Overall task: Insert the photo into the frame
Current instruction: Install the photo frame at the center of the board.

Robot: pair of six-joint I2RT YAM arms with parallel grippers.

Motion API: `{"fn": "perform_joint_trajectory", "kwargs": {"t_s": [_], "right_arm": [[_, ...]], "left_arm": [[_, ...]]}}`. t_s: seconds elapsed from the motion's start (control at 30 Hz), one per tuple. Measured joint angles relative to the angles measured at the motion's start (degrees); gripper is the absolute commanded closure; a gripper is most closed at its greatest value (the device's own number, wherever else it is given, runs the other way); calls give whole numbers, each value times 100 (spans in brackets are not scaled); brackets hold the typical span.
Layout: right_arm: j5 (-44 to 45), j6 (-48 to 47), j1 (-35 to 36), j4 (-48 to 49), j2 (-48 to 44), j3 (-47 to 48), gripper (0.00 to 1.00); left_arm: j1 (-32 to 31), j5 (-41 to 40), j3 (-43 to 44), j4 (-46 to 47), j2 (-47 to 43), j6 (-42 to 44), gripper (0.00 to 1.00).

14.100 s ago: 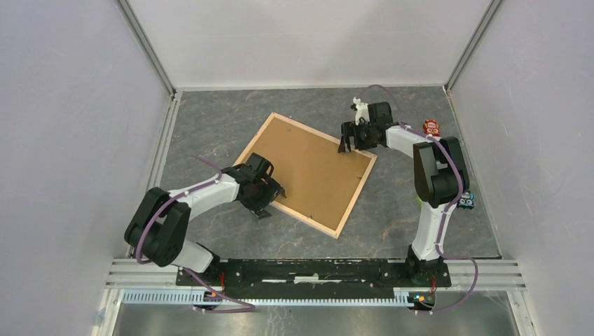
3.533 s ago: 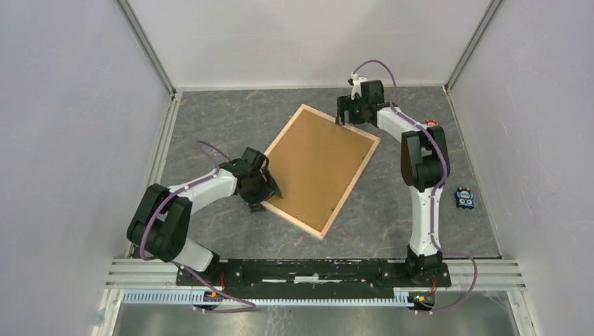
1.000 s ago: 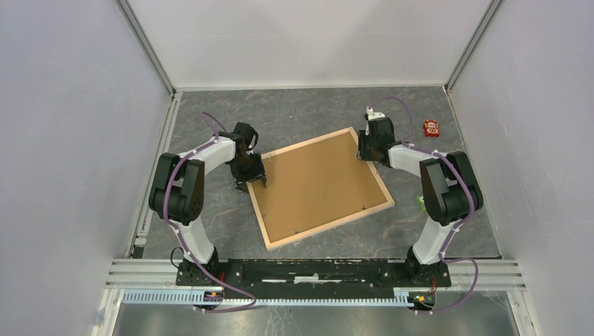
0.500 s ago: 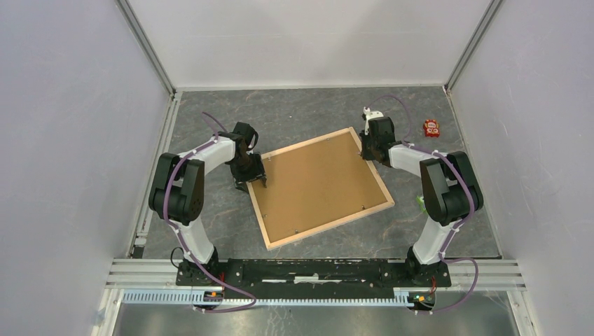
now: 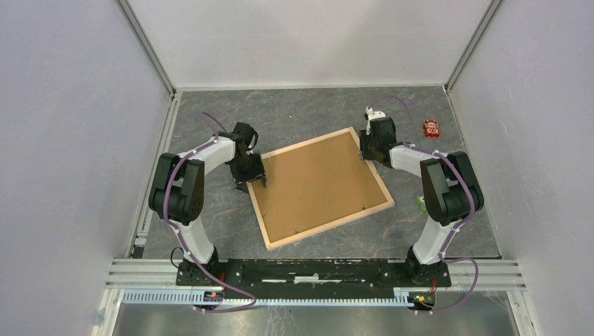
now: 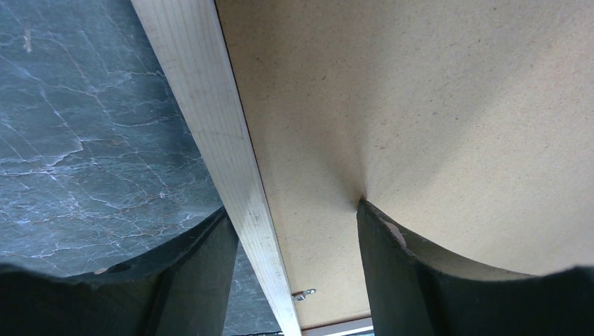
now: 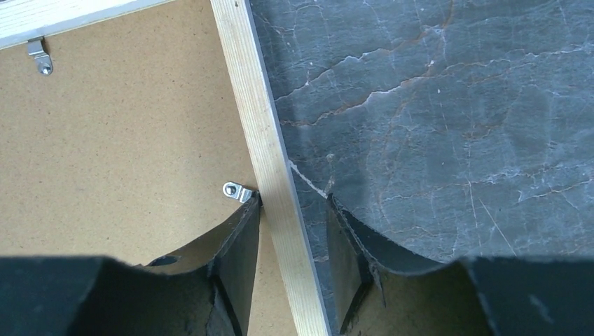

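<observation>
The frame (image 5: 329,225) of pale wood lies face down mid-table, its brown backing board (image 5: 319,185) facing up. My left gripper (image 5: 251,180) is at the frame's left corner. It is open and straddles the left rail (image 6: 210,119), one finger over the table and the other on the backing (image 6: 420,105). My right gripper (image 5: 366,150) is at the far right edge. It is open astride the right rail (image 7: 252,105), with its inner finger beside a metal clip (image 7: 237,191). The photo is out of view.
A small red object (image 5: 431,128) lies at the back right of the table. Something green (image 5: 421,201) shows behind the right arm. Enclosure walls close in on three sides. Another clip (image 6: 303,295) sits on the backing by the left rail.
Across the older frames the frame was turned and slid on the table, both grippers moving with it. In the last second only the right gripper shifted slightly; the frame stayed put.
</observation>
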Motion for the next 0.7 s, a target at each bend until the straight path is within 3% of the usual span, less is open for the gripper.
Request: {"fn": "perform_joint_trajectory", "kwargs": {"t_s": [0.23, 0.57, 0.63, 0.7], "right_arm": [[2, 0, 0, 31, 15, 2, 58], [74, 37, 11, 258, 63, -24, 99], [76, 37, 11, 503, 79, -116, 99], [76, 39, 13, 686, 68, -203, 87]], "left_arm": [[0, 2, 0, 0, 0, 0, 32], [0, 59, -7, 48, -4, 35, 30], [0, 57, -9, 111, -22, 87, 28], [-2, 55, -20, 177, -52, 166, 26]]}}
